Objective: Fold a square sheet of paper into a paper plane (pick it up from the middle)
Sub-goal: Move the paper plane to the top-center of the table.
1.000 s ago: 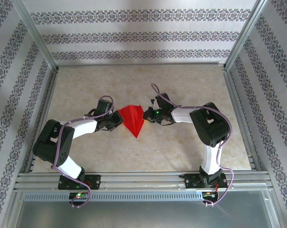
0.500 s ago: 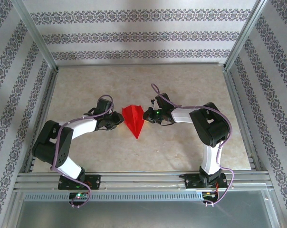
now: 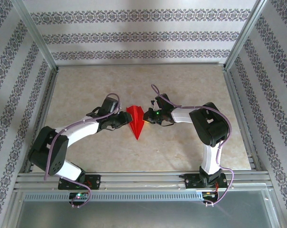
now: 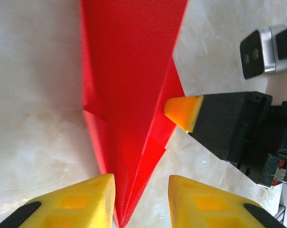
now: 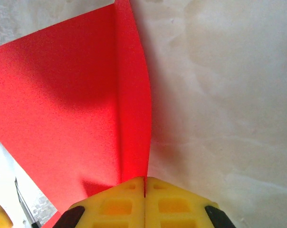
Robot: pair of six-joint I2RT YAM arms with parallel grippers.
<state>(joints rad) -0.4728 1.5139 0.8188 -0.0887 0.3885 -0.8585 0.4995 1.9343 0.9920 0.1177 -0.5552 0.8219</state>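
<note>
Left arm has pushed in toward centre over the last second, and the red shape has narrowed from a broad kite to a slimmer dart; the right arm hasn't budged. Nearest the bases, the paper plane (image 3: 136, 121) lies mid-table (image 3: 181, 85), nose pointing at the near edge and its wide end away from it. Left gripper (image 3: 123, 119) sits just beside the plane's left edge. In the left wrist view its yellow fingers (image 4: 86, 199) are spread, with the paper's corner lying between them, closer to one finger and not clamped. Across the plane, the right gripper (image 3: 146, 115) is on the right edge. Its wrist view shows the pads (image 5: 144, 194) pressed together, with a raised red flap running into the seam, so I read it as pinching the paper and anchoring it. My read on the step: second wing fold toward the centre crease, left side just laid over and let go. The fold looks soft, not flat. Next move probably needs the left fingers to press or swipe along that crease while the right keeps the anchor. Risk is the thin sheet skating or springing back open if the pinch lets go early.
</note>
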